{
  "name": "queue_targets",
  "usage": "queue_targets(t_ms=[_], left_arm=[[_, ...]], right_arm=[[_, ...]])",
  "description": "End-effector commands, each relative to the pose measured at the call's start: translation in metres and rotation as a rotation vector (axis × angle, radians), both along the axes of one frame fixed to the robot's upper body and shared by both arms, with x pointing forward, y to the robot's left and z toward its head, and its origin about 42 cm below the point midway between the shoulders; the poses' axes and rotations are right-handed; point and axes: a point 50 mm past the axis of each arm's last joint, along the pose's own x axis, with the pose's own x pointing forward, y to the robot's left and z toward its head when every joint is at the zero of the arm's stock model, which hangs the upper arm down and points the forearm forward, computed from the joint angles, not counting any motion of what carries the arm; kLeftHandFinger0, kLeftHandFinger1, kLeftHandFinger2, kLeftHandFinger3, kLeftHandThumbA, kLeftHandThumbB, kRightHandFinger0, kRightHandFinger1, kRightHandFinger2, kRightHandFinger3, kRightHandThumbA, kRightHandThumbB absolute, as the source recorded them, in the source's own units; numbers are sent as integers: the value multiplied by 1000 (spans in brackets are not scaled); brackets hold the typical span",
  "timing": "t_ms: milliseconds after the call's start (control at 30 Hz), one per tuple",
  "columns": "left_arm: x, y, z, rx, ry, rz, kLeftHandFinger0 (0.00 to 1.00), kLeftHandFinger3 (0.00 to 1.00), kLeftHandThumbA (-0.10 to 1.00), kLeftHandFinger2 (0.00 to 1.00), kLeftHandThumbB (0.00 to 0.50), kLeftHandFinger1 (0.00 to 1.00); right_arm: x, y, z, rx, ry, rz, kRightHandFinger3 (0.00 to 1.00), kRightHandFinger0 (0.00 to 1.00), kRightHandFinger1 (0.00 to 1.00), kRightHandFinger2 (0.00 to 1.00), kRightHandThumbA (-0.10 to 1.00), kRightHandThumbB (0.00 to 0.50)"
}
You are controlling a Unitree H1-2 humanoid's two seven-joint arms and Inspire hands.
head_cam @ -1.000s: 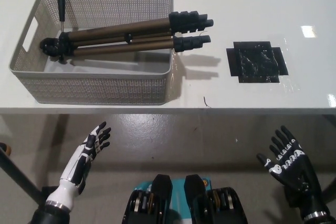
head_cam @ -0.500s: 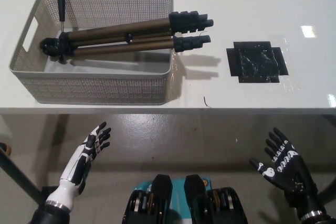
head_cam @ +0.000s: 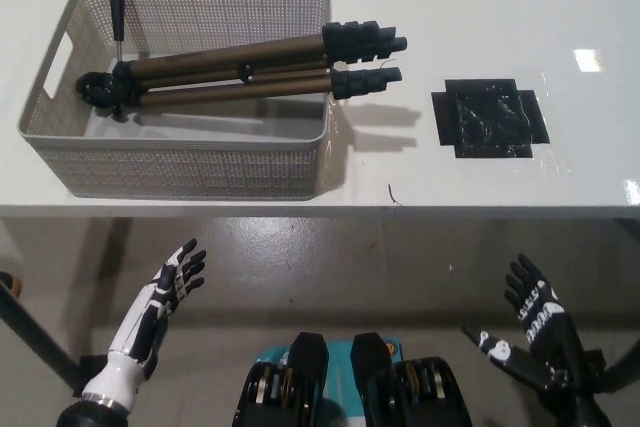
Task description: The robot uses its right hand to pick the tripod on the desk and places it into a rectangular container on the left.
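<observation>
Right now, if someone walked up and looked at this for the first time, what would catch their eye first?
The brown and black tripod lying in the pale perforated container at the desk's left, its black feet poking out over the right rim. Next, the black taped patch on the white desk, right of the container. Below the desk edge, the white left hand and black right hand hang open, holding nothing.

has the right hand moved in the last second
Yes. The black right hand has dropped lower in the picture, farther from the desk edge, open and empty.
</observation>
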Motion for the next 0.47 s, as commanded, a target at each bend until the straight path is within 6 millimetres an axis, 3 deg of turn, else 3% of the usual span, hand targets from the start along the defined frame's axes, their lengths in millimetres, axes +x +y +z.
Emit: queue_targets(t_ms=[0,333,433], left_arm=[[-1,10,12,12,-64,41,1000,1000,1000,1000,500,1000],[0,15,9,-12,-55,67,1000,1000,1000,1000,500,1000],[-7,14,6,-20,-47,80,1000,1000,1000,1000,500,1000]], right_arm=[[0,0,16,-61,-143,-31,1000,1000,1000,1000,1000,219],[3,5,22,1,-139,-23,1000,1000,1000,1000,949,237],[7,8,29,2,-159,-1,1000,1000,1000,1000,938,216]])
